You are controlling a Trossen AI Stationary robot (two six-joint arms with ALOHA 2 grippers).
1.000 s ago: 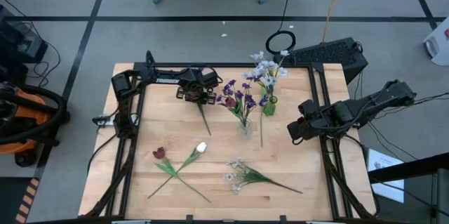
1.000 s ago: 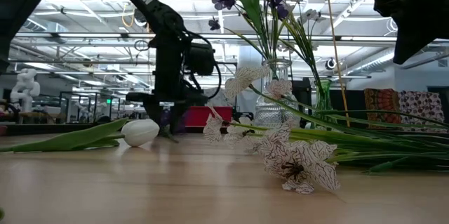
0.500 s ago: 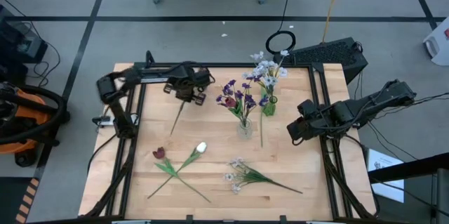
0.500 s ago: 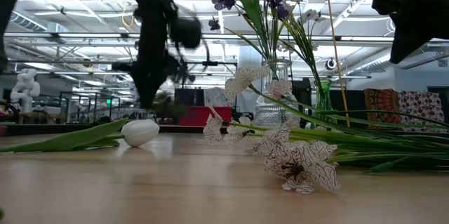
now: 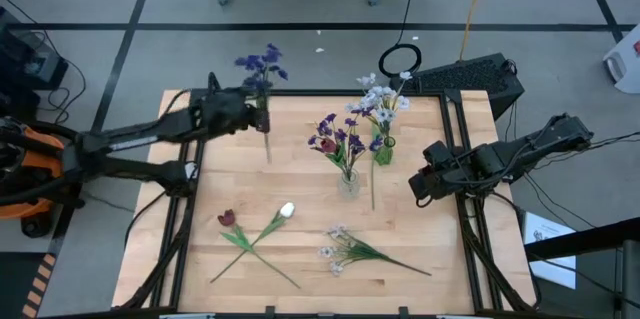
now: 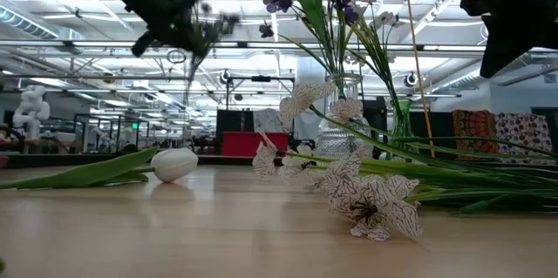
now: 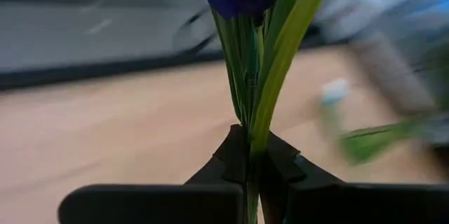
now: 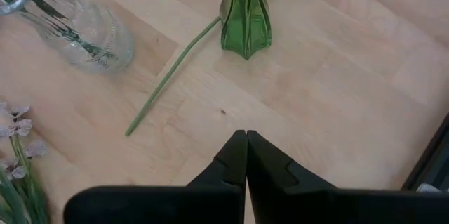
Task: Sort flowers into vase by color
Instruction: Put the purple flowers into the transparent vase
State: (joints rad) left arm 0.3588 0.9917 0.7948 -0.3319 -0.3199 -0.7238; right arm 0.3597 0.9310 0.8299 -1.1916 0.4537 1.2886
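High view shows my left gripper (image 5: 262, 111) now pinching the long-stemmed purple sprig (image 5: 262, 64), lifted well left of the clear glass vase (image 5: 348, 181), ready for insertion; right gripper (image 5: 422, 184) pressed together.

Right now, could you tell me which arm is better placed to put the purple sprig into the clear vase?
Left, probably. The left gripper is shut on the purple sprig and holds it above the table's far left. The right gripper is shut and empty, right of the clear vase.

Bright, even overhead light; the left wrist view's background is motion-blurred
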